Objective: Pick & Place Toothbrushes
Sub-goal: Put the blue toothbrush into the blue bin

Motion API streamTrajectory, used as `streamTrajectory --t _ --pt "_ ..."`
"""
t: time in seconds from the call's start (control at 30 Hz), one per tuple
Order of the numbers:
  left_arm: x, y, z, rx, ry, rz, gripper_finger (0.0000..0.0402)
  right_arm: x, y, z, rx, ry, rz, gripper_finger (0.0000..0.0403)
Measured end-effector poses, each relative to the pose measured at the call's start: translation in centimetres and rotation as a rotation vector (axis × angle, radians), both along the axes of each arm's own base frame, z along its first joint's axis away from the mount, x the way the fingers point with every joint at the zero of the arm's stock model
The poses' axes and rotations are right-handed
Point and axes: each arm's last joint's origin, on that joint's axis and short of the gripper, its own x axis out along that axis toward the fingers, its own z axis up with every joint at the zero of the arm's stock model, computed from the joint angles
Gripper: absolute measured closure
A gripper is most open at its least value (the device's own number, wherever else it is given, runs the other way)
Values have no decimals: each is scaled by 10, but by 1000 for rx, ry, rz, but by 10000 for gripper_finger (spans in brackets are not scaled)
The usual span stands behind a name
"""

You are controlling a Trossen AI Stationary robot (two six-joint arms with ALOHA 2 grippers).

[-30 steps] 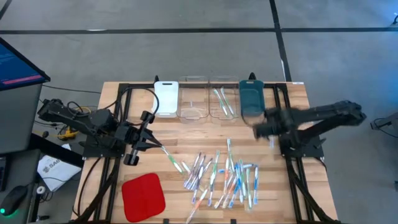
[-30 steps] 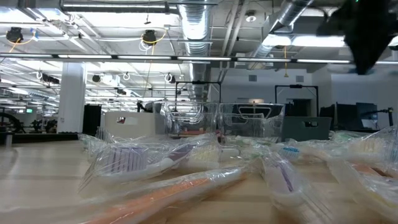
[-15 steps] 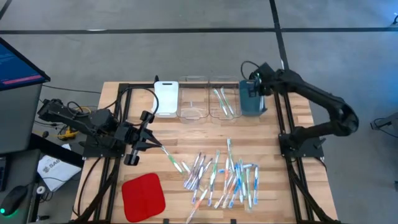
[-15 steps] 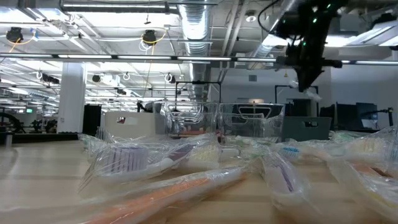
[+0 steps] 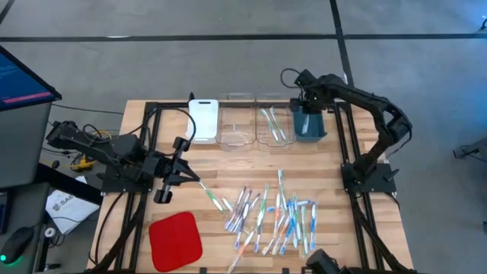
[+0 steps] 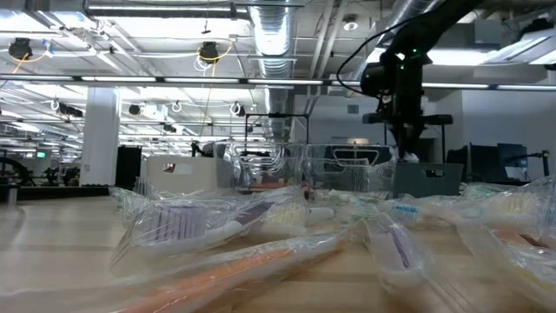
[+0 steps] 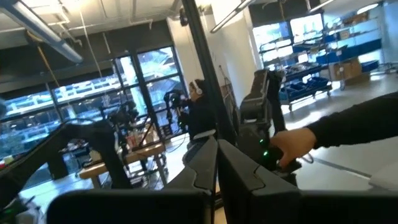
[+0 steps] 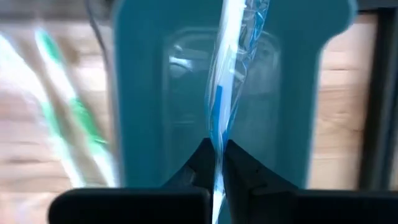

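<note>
- The right gripper (image 8: 217,163) is pinching a wrapped blue toothbrush (image 8: 219,106) right over the teal tray (image 5: 308,123) at the back edge of the table (image 5: 358,152). Looks like it holds the brush by one end so it hangs lengthwise along the tray, ready to drop in; my guess is release comes next.
- The clear tray (image 5: 272,125) next to it already holds two green brushes, so trays seem sorted by colour; blue going to teal fits that.
- The other clear tray (image 5: 235,122) and the white tray (image 5: 203,118) sit in the same back row.
- The rest of the toothbrushes (image 5: 274,217) lie in a loose pile near the front edge, right of the red pad (image 5: 175,240).
- The left gripper (image 5: 169,181) is pressed together, holding nothing, parked by the left edge out of the way.
</note>
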Motion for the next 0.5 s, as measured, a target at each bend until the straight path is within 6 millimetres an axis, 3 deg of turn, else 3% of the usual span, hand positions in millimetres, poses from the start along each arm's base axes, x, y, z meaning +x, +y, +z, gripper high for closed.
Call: streamTrajectory --t 0.23,0.5 --pt "-1 -3 0 3 0 -29 394 2 -1 7 102 -136 -148 398" --pt "-5 -15 0 9 -2 -95 394 -6 -5 3 120 -103 -197 399"
